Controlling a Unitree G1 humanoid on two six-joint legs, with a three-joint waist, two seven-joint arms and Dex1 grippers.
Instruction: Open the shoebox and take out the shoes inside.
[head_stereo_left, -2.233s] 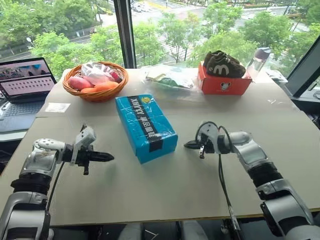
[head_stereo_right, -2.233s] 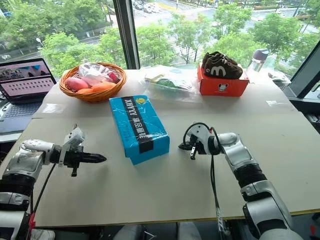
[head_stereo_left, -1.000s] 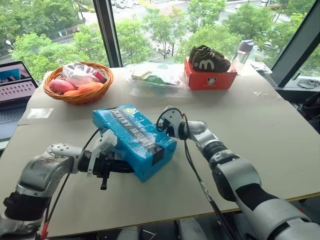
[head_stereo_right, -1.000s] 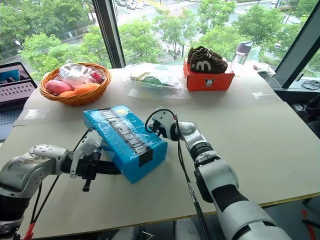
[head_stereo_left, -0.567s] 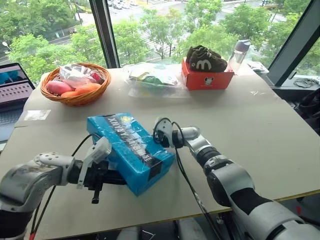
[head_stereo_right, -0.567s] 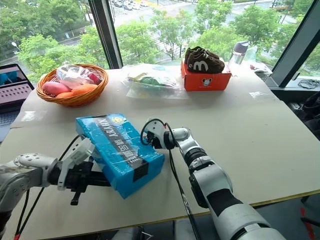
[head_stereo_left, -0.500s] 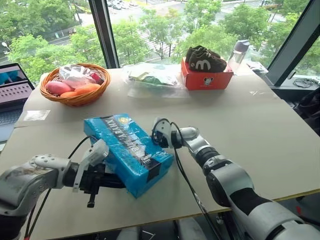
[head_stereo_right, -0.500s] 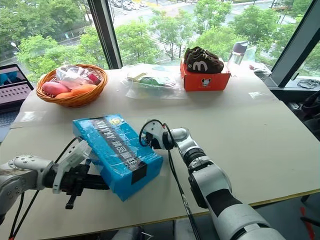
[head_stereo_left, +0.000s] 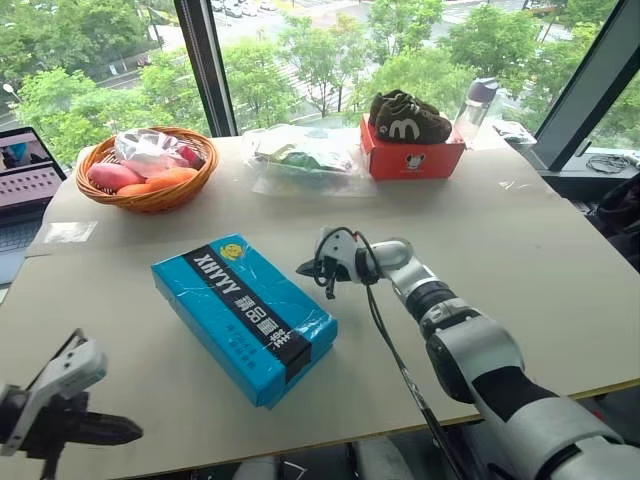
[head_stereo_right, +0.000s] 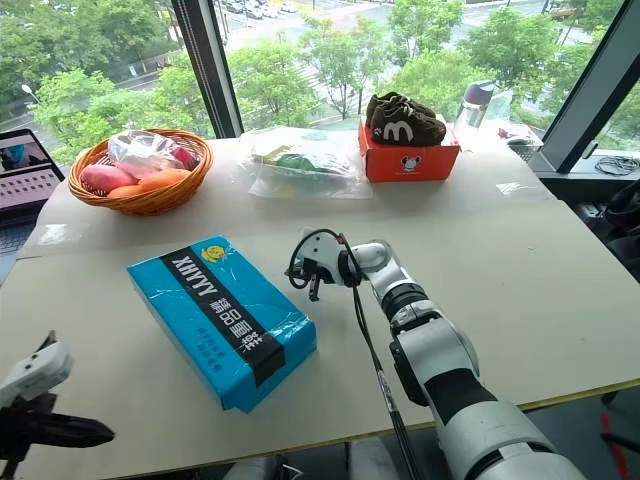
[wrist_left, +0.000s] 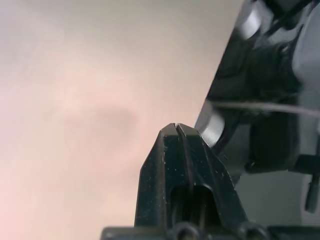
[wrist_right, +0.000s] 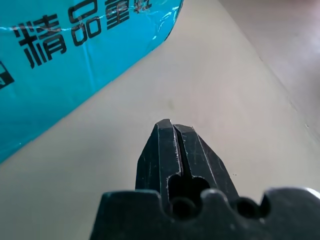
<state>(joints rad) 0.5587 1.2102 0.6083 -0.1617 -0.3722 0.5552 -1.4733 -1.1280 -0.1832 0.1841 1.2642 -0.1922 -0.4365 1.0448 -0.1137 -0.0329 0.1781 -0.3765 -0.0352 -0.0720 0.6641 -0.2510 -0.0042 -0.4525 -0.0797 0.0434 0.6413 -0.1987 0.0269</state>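
Observation:
The bright blue shoebox (head_stereo_left: 245, 315) lies closed and flat on the table, its black lettered stripe facing up. The shoes are hidden inside it. My left gripper (head_stereo_left: 128, 432) is shut and empty, low at the table's near left corner, well clear of the box; its fingertips (wrist_left: 176, 128) press together over bare tabletop. My right gripper (head_stereo_left: 303, 268) is shut and empty, pointing left just beyond the box's far right corner and apart from it. In the right wrist view its gripper (wrist_right: 172, 123) points at the table beside the box's side (wrist_right: 75, 60).
A wicker basket (head_stereo_left: 150, 178) of fruit stands at the back left, with a laptop (head_stereo_left: 25, 185) beside it. At the back are a plastic bag (head_stereo_left: 305, 155), a red-orange box (head_stereo_left: 412, 158) bearing dark brown shoes, and a bottle (head_stereo_left: 475, 105). A window frame (head_stereo_left: 205, 65) rises behind.
My left gripper has drawn back from the shoebox's side to the near left corner. The shoebox now lies flat and a little further left. My right gripper stands slightly off the box.

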